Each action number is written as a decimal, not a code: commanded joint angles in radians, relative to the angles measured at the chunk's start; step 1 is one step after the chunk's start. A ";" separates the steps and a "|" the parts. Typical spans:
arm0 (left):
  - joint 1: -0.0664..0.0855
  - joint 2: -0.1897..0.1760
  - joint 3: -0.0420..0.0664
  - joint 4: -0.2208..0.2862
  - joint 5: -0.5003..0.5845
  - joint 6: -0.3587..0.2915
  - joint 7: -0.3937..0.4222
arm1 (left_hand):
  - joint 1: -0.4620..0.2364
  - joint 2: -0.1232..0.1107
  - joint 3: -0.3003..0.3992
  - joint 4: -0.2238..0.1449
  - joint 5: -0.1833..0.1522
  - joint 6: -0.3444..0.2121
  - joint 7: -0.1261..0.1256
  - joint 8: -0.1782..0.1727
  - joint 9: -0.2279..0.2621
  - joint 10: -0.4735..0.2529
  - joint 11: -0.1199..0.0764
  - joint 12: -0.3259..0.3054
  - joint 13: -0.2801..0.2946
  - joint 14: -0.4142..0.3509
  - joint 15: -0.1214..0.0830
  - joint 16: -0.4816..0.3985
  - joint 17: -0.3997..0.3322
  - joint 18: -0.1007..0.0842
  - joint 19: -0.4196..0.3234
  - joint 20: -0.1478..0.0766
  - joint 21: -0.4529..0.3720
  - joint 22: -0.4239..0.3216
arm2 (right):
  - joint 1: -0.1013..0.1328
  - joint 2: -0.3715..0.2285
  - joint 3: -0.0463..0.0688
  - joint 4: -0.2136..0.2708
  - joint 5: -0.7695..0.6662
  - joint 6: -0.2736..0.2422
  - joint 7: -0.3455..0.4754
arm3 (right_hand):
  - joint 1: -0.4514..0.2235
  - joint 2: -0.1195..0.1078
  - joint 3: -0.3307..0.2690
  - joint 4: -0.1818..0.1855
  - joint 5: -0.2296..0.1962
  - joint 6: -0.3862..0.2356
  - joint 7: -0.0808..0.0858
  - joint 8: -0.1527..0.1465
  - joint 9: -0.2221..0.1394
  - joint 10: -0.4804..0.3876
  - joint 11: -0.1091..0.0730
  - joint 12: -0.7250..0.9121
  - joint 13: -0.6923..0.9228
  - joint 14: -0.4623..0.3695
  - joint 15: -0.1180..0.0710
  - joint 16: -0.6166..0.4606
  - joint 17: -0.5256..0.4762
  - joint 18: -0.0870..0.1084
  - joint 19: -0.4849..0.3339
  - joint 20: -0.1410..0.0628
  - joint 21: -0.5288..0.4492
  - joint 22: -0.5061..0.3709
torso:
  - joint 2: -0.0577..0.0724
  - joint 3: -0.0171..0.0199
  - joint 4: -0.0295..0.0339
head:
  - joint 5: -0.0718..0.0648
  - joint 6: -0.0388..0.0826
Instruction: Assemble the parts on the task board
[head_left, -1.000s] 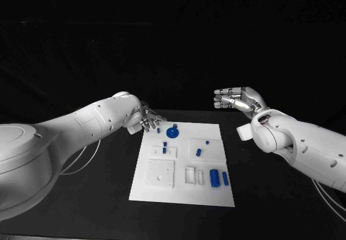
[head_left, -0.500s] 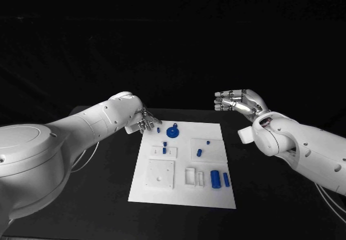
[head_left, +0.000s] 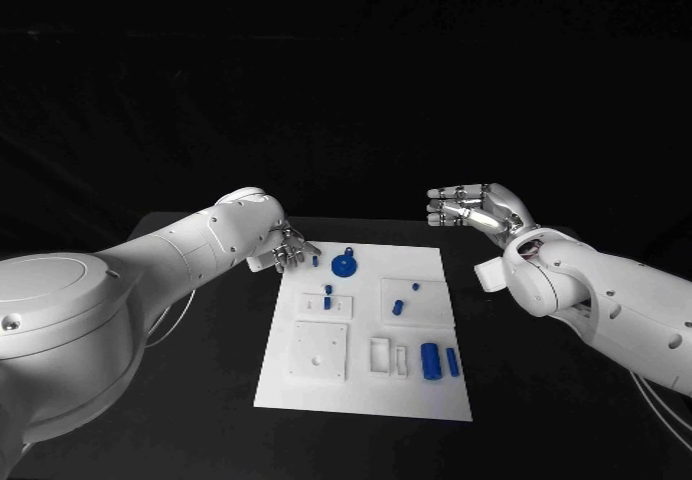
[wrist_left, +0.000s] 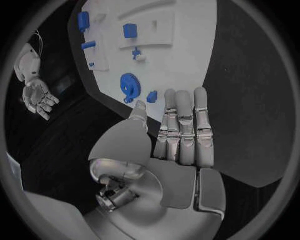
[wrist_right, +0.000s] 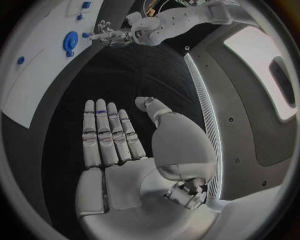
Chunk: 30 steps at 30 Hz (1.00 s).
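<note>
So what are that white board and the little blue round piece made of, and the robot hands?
The task board looks like matte white plastic, with no shine. The blue gear-like disc looks like moulded or printed plastic, evenly coloured. The left robot hand and right robot hand have a silvery sheen, probably metal, possibly coated plastic.

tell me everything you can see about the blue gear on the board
The blue gear is a round, toothed disc, the widest blue part on the white task board. It looks like matte plastic. It lies flat near the board's far edge, left of centre, with a small knob or tab sticking out at its far side. The left wrist view shows its teeth and a hub at the centre. The left hand is down at table level just beside it, fingers nearly closed, not touching it. A small blue piece sits beside it.
</note>
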 joint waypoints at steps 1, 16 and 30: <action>0.000 0.004 0.000 0.003 0.034 0.014 0.026 | -0.010 0.006 -0.003 0.004 -0.007 0.006 -0.002 0.001 0.001 0.007 -0.003 0.000 0.001 0.008 -0.001 0.007 0.001 -0.015 0.009 -0.001 0.005 0.002 | 0.000 0.000 0.001 0.002 -0.009 0.016 0.004 | -0.001 0.005 -0.006 0.000 -0.005 -0.007 0.002 -0.002 -0.002 -0.009 0.001 -0.004 -0.001 -0.007 -0.003 -0.003 -0.002 0.011 -0.006 -0.003 0.000 -0.001 | 0.005 -0.0015 -0.0043 | 0.003 0.002; -0.002 0.008 0.000 0.018 0.036 -0.005 0.034 | -0.006 0.016 0.002 0.004 0.019 0.006 -0.002 0.000 0.001 0.013 -0.004 -0.006 -0.001 0.011 -0.002 0.006 0.000 -0.015 0.012 -0.002 0.003 0.013 | 0.000 0.000 0.001 0.003 -0.015 0.013 0.002 | 0.003 0.004 0.001 -0.005 -0.006 -0.009 0.002 -0.003 -0.002 -0.010 0.001 -0.004 -0.001 -0.008 -0.003 -0.003 -0.002 0.011 -0.007 -0.003 0.000 -0.001 | 0.009 -0.0031 -0.0039 | 0.004 0.004; -0.014 0.015 0.000 0.016 0.028 -0.015 0.029 | 0.023 0.073 0.017 -0.030 0.041 0.008 -0.002 0.000 0.001 0.008 -0.004 -0.007 0.000 0.010 -0.002 0.005 -0.002 -0.015 0.011 -0.002 0.002 0.018 | 0.000 0.004 0.001 0.001 -0.015 0.014 0.002 | 0.001 0.003 0.003 -0.006 -0.005 -0.011 0.003 -0.002 -0.002 -0.011 0.001 -0.004 -0.001 -0.009 -0.002 -0.003 -0.002 0.011 -0.008 -0.002 0.000 -0.001 | 0.010 -0.0025 -0.0042 | 0.003 0.006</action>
